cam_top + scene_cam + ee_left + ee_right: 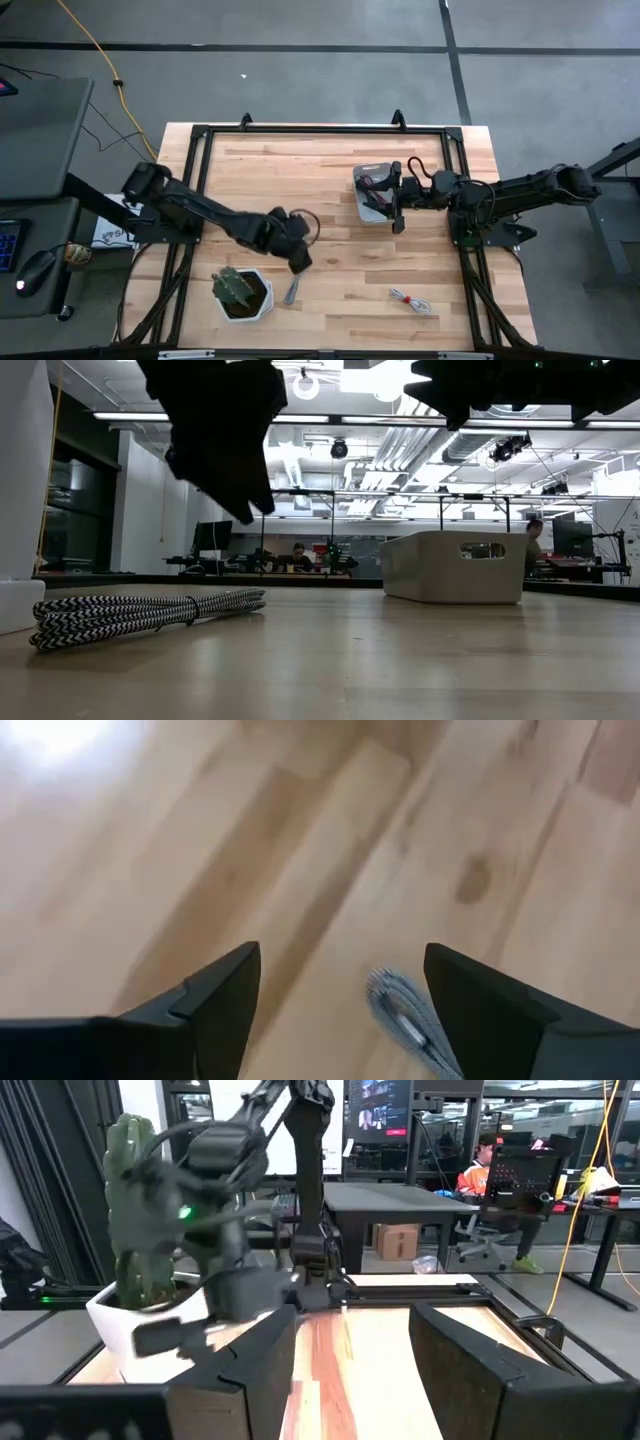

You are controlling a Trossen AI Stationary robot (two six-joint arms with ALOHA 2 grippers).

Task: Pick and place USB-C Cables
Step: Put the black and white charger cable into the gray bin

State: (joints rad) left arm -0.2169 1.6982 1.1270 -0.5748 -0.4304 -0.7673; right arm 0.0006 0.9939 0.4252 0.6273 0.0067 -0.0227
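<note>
My left gripper hangs open above the table and touches nothing. The grey braided cable lies flat on the wood just beyond its fingertips, toward the near edge. My right gripper is open and held level over the right rim of the pale tray, pointing toward the table's left. A dark red bundle lies in the tray. The whitish cable with red lies on the wood near the near right corner. I cannot make out the black cable.
A white pot with a green cactus stands near the near edge, just left of the grey cable. A black frame runs round the tabletop. Bare wood lies between the two arms. People sit at desks in the room beyond.
</note>
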